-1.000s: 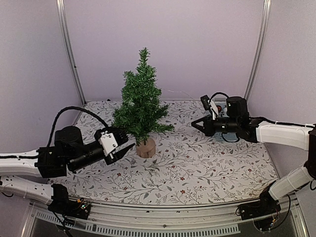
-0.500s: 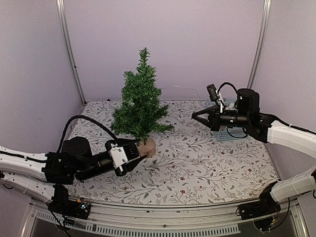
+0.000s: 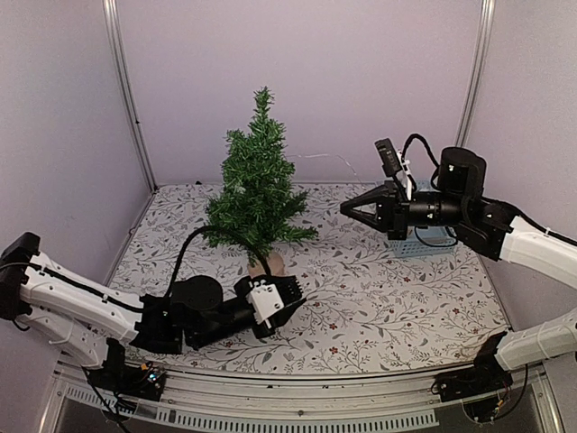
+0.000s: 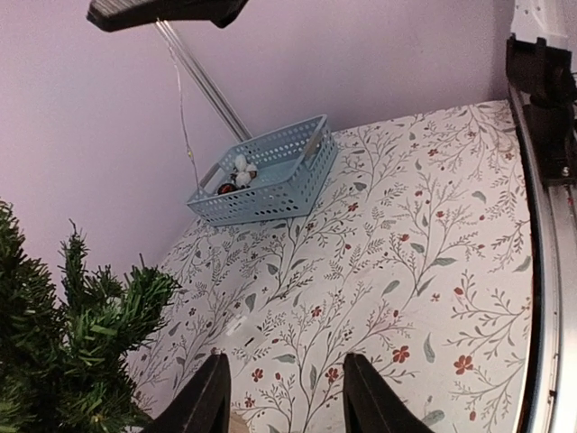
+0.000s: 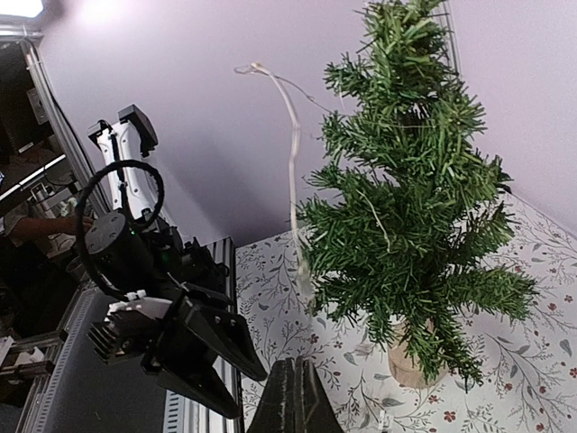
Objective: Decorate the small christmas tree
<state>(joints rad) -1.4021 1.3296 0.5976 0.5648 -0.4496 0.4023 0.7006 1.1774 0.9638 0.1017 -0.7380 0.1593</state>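
The left gripper (image 4: 284, 361) is open with a clear gap between its fingers, holds nothing, and sits low over the floral-patterned bench (image 3: 388, 298). The small dark-green bristly christmas tree on a pale wooden stump (image 3: 257, 194) stands upright just beyond it. The right gripper (image 3: 346, 208), raised and apart to the tree's right, is closed on a thin pale wire (image 5: 293, 153).

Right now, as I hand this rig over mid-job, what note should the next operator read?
Left gripper: open, empty, low in front of the small christmas tree.
Right gripper: shut, apparently pinching a thin pale strand, up high to the tree's right.
Blue basket with small decorations sits far right.
Done: thin strand partly on the tree.
To do: finish draping the strand, hang the decorations.
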